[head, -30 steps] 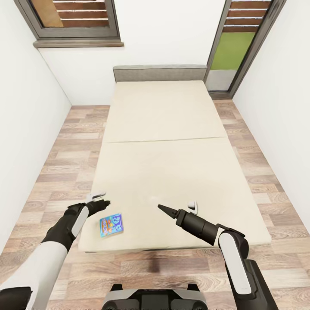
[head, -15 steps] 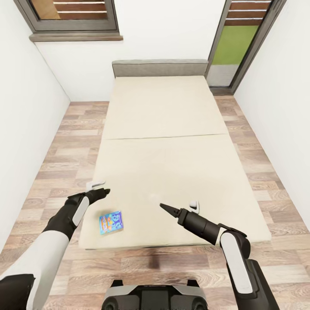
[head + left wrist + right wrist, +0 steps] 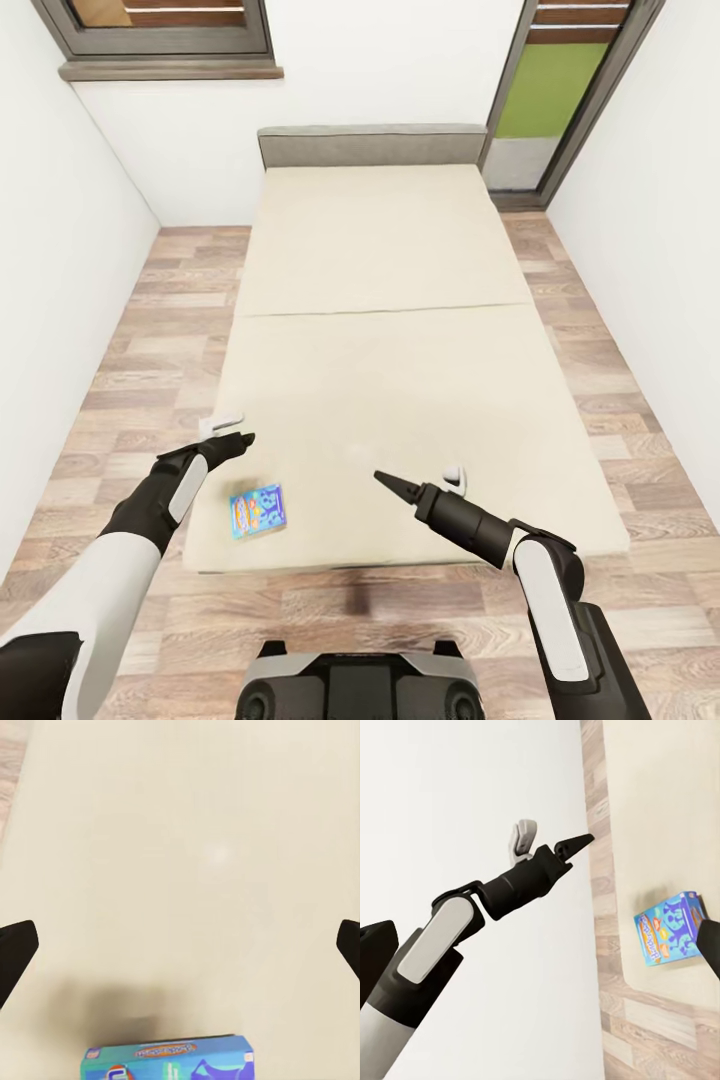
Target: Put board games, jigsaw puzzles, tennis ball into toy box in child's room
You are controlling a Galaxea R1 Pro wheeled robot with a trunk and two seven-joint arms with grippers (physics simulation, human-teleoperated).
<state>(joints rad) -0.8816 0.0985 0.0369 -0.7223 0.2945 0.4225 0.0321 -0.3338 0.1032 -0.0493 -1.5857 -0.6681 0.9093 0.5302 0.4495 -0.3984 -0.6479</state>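
Bedroom with white walls and wood-plank floor, seen from above the robot's head. A large bed (image 3: 400,330) with a plain beige mattress and low grey headboard runs away from the robot. One small blue-teal board game (image 3: 257,511) lies flat on the mattress near the bed's near left corner. The left gripper (image 3: 226,433) hovers just beyond the box, not touching it, fingers spread wide apart and holding nothing. The right gripper (image 3: 423,479) hangs over the mattress, well apart from the box, fingers also parted and holding nothing.
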